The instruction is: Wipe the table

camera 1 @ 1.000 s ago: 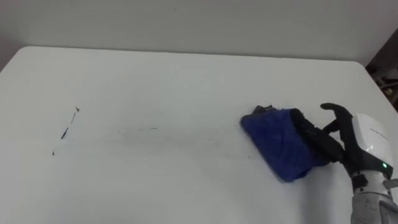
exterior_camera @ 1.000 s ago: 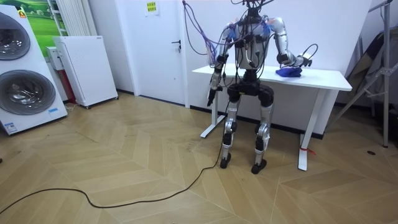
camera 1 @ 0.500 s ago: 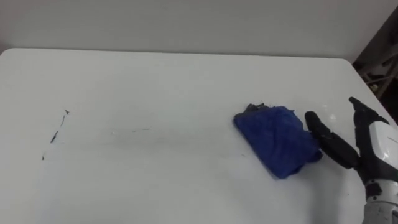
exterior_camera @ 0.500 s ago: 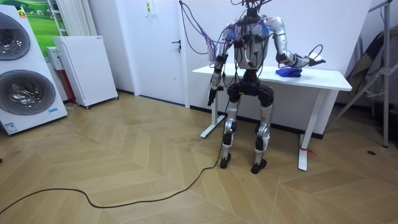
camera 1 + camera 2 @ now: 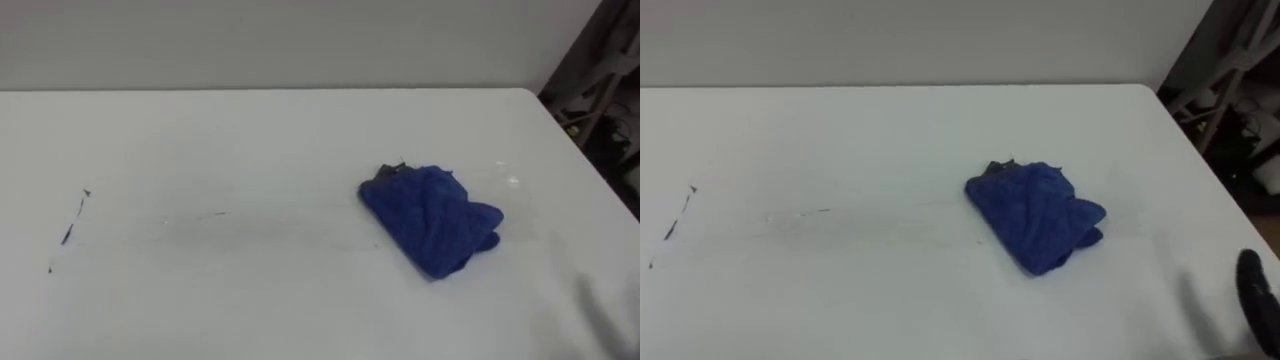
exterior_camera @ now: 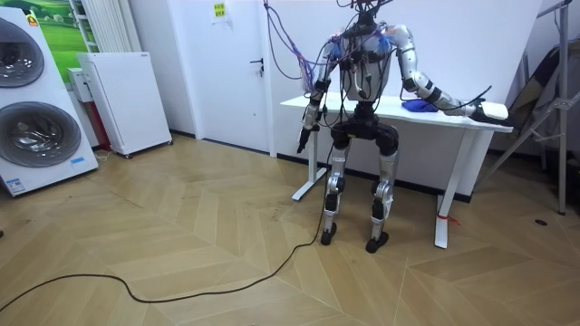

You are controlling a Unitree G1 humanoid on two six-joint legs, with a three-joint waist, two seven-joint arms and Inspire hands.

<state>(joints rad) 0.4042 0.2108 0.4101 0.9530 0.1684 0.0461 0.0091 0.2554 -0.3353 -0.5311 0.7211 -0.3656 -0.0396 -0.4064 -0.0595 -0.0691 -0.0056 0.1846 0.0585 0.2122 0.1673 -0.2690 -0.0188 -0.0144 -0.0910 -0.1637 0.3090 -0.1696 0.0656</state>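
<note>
A crumpled blue cloth lies on the white table, right of its middle, with nothing touching it. Thin dark pen marks sit near the table's left end, and a faint streak runs between them and the cloth. My right hand is well to the right of the cloth, by the table's right end, with a dark finger held straight. In the room view that arm reaches out over the table's end, right hand flat. My left hand hangs relaxed at my side, below the table edge.
I stand at the table's long front edge. A wall runs behind the table. Dark stands and clutter lie beyond its right end. A white cabinet and washing machines stand far off at the room view's left.
My right hand has let go of the cloth and swung away to the right, to the table's end. The cloth stays put. The head camera has turned slightly right.
</note>
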